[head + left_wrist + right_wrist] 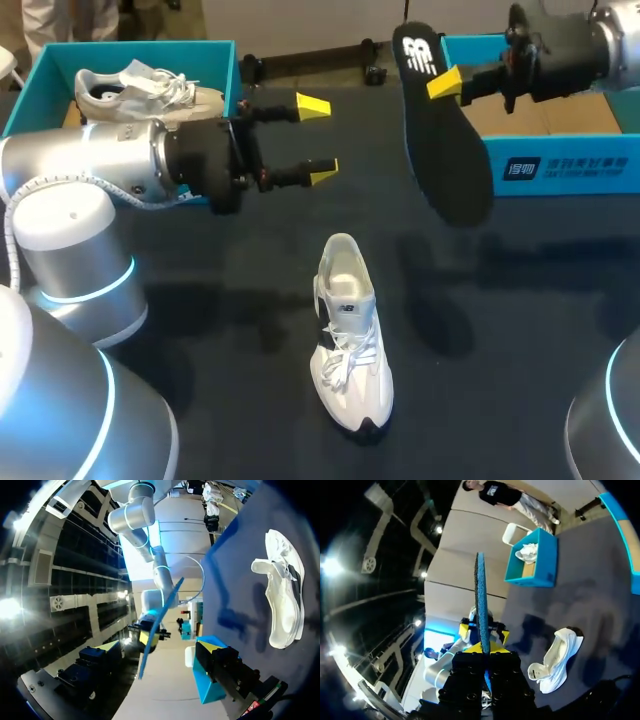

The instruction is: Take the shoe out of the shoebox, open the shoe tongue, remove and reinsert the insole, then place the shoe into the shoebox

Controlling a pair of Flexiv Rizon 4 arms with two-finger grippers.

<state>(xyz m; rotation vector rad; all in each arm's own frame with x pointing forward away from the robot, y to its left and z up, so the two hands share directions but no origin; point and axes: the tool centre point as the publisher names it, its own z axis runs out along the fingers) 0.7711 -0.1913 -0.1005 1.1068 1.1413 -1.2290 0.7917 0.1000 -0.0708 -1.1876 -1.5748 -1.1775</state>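
Right, the head view first. The left gripper point(318, 140) hangs above the dark table point(520, 300) with its yellow tips spread wide, nothing between them and nothing touched. Opposite it, the right gripper point(440, 83) is clamped near one end of the black insole point(445, 150), which dangles in the air in front of the teal shoebox point(560, 170). The white shoe point(350, 335) stands on its sole mid-table, toe toward the camera and laces loose, well apart from both grippers. A second shoe point(150, 90) sits in the left box point(215, 60).

Over to the left wrist view. Its own fingers stand far apart and bare. Ahead of them is the insole, edge-on, pinched in the other arm's yellow tips. The shoe lies on the table off to one side.

Now the right wrist view. The fingers are drawn in tight, with the thin insole rising straight up from between them. The shoe rests on the table beside the gripper, and the open left gripper faces it from beyond the insole.
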